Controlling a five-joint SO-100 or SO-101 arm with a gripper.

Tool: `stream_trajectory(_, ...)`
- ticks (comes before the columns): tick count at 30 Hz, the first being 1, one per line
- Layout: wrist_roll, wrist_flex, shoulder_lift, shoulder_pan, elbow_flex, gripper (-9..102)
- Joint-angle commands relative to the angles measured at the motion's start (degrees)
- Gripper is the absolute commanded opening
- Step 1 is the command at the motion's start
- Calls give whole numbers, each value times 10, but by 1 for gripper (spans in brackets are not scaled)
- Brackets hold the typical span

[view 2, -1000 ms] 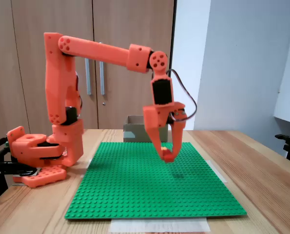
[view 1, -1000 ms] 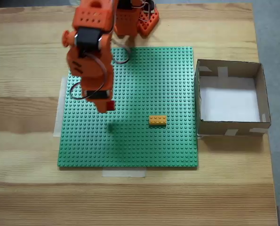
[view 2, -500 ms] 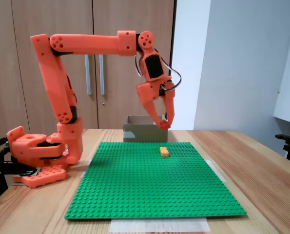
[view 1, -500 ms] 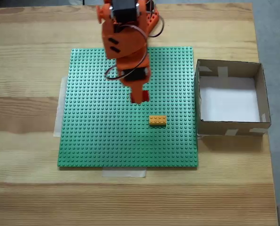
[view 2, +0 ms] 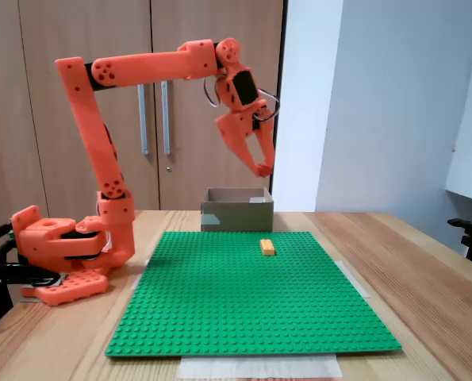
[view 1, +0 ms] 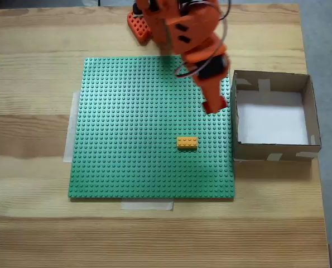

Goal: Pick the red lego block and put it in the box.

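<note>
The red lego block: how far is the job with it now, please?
Done: the red lego block is off the green baseplate, which carries the orange-yellow brick. In hand: the gripper has its jaws shut on the block, raised high in the side fixed view and, seen from above, near the baseplate's right edge beside the box. Left: carry it over the box wall and release; the box's white floor is bare.

My arm [view 2: 101,159] is matt orange plastic with faint printed layers. The desk [view 1: 32,223] under me is pale wood, smooth and grained. The green baseplate [view 1: 126,139] is studded plastic with a slight sheen. The box [view 1: 313,111] is rough brown cardboard, patched with pale tape, its floor white paper.
</note>
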Motion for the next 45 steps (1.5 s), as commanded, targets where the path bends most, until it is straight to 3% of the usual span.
stream_trajectory(1,0,-40,25,-47,11,-1)
stream_trajectory(15,-20,-213,53,-151,135,-1)
stream_trajectory(28,-24,-304,27,-205,208,-1)
stream_trajectory(41,-56,-220,-137,-246,84,-1)
stream_trajectory(45,-80,-232,-158,-241,72,-1)
